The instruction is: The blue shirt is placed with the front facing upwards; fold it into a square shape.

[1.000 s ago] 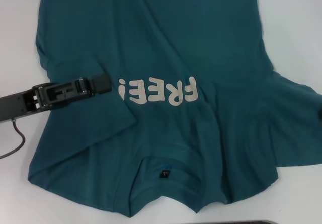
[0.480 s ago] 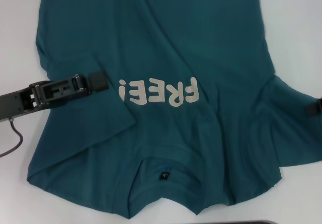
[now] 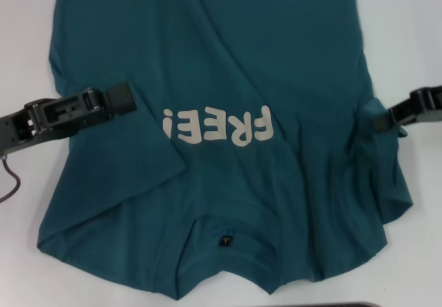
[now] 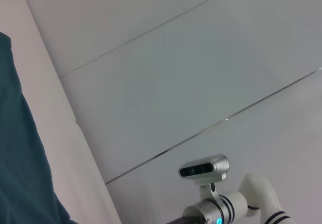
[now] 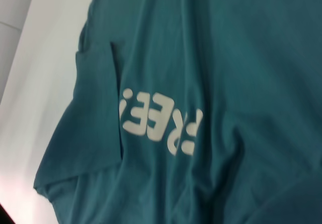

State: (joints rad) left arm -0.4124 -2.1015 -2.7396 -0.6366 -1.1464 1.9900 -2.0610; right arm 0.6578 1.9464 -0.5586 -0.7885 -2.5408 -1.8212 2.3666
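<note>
Two sleeve folds frame this step: the right gripper [image 3: 378, 123] carries the blue shirt [image 3: 228, 58]'s sleeve inward, jaws clamped; the left gripper [image 3: 126, 96]'s jaws I cannot tell. Next, lay it flat.

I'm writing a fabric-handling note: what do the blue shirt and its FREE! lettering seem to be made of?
The blue shirt looks like soft matte knit, probably cotton: it creases and drapes loosely. The FREE! lettering looks like a flat cream print, bending with the folds.

The blue shirt [image 3: 228, 65] is dark teal with cream lettering [image 3: 215, 125] and a small dark neck label [image 3: 224, 239].
</note>
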